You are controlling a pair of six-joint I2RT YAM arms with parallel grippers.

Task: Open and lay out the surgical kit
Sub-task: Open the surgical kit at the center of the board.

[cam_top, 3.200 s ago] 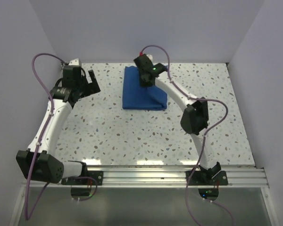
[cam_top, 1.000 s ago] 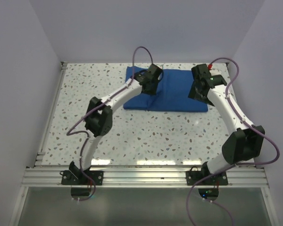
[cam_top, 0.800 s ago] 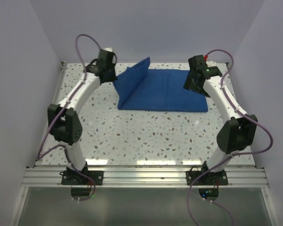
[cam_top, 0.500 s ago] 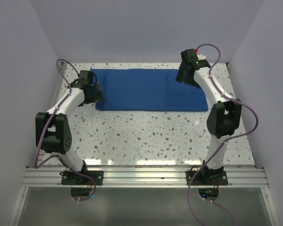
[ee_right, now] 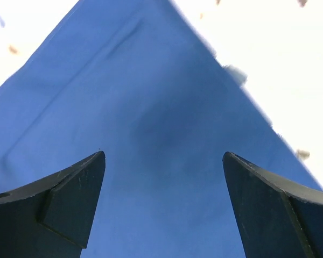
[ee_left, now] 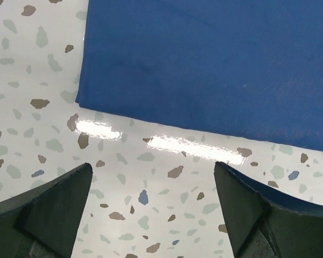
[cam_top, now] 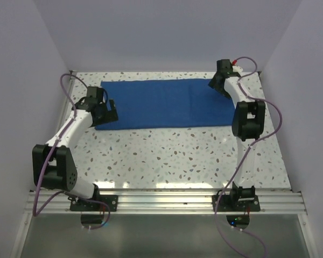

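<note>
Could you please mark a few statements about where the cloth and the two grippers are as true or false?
1. The blue cloth lies spread flat as a long rectangle on the table. True.
2. The left gripper is shut on the cloth's corner. False: it is open, over bare table beside the cloth's near edge.
3. The right gripper is open above the cloth. True.
4. A steel tray sits on the cloth. False: no tray shows in any view.

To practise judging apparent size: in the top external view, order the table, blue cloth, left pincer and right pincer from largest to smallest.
1. table
2. blue cloth
3. left pincer and right pincer: too alike to rank; the right one sits farther from the camera.
</note>
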